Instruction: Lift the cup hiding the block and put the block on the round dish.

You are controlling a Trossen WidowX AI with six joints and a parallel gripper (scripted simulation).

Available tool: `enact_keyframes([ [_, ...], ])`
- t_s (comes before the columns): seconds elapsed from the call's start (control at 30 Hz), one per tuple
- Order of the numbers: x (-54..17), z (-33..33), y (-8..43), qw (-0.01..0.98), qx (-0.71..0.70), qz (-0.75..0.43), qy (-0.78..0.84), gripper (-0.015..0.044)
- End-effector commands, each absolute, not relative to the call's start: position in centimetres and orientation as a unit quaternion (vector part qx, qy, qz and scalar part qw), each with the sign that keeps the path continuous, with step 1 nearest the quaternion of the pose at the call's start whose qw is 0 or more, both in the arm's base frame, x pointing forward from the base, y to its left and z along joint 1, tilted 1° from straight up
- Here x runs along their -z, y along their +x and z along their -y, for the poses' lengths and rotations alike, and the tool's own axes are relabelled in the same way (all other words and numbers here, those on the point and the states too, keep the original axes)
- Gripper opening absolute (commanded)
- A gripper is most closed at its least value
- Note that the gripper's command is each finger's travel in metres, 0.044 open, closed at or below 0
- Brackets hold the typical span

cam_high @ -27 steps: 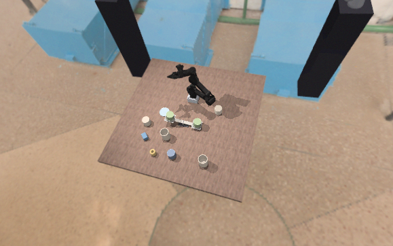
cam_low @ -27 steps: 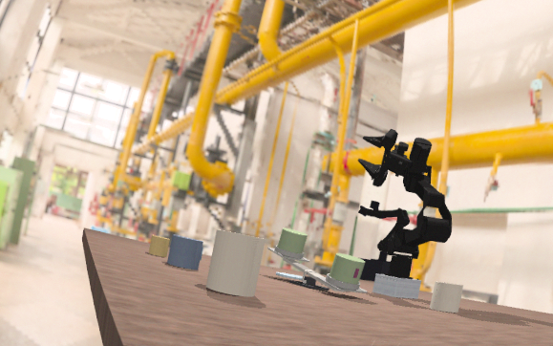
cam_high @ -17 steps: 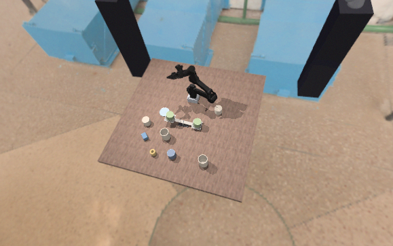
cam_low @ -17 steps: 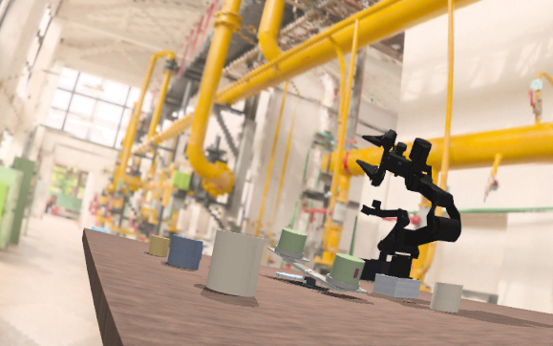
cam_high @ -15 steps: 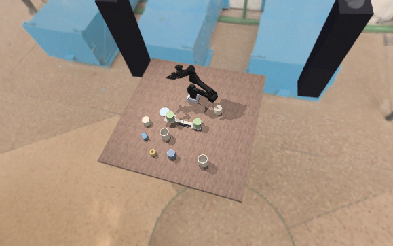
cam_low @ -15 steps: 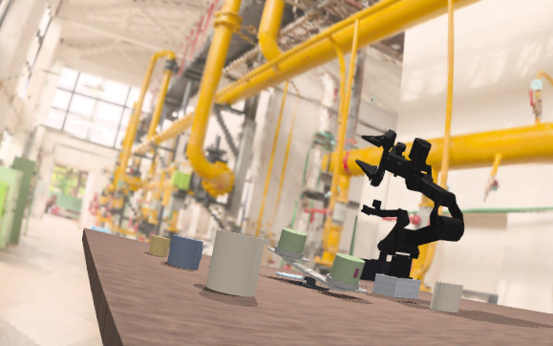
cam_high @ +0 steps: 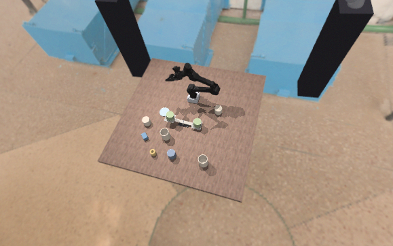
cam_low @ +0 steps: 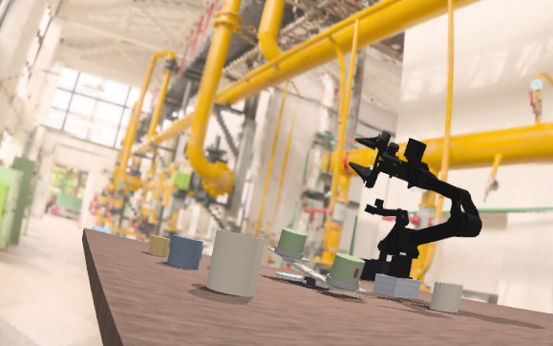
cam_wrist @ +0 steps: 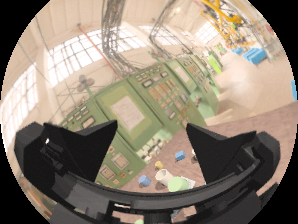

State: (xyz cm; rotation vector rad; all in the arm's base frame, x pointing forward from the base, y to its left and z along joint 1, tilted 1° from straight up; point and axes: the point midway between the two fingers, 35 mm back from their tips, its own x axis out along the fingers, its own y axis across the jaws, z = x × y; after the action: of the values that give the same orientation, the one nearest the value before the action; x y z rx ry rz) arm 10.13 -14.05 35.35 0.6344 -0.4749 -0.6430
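Brown wood-grain table (cam_high: 236,143) carries every item in the work area. At its rear half the black arm (cam_high: 203,85) rises from a pale square base (cam_high: 193,98), folds back at the elbow and reaches up and forward, well above the table. The gripper (cam_low: 362,157) sits at the high end of this reach, pointing away from the base and clear of all objects. Its jaws stand almost fully apart and hold nothing; the wrist view shows both dark fingers spread wide with only the background between them.

In front of the base lies the balance (cam_high: 182,121), a pale beam on a dark pivot. One green cup (cam_high: 170,116) stands upside down on the end nearest the round dish (cam_high: 163,111); the other green cup (cam_high: 197,124) stands upside down on the opposite end. In the exterior view the beam tilts: the far cup (cam_low: 291,241) sits higher, the near cup (cam_low: 347,270) lower. Neither cup is lifted, and the block cannot be seen under either.

The pale blue dish lies flat, just beside the first cup.

Smaller items nearer the front edge include a beige open cup (cam_high: 165,134), a blue cylinder (cam_high: 171,154), a blue cube (cam_high: 144,136) and a yellow ring (cam_high: 153,152).
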Motion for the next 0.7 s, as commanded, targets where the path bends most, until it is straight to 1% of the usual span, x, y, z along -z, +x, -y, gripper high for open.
enact_keyframes([
  [0.0,-35.0,14.4,10.7,0.877,0.305,0.210,0.307,0.0440],
  [0.67,-31.4,13.6,14.5,0.913,0.272,0.070,0.297,0.0440],
])
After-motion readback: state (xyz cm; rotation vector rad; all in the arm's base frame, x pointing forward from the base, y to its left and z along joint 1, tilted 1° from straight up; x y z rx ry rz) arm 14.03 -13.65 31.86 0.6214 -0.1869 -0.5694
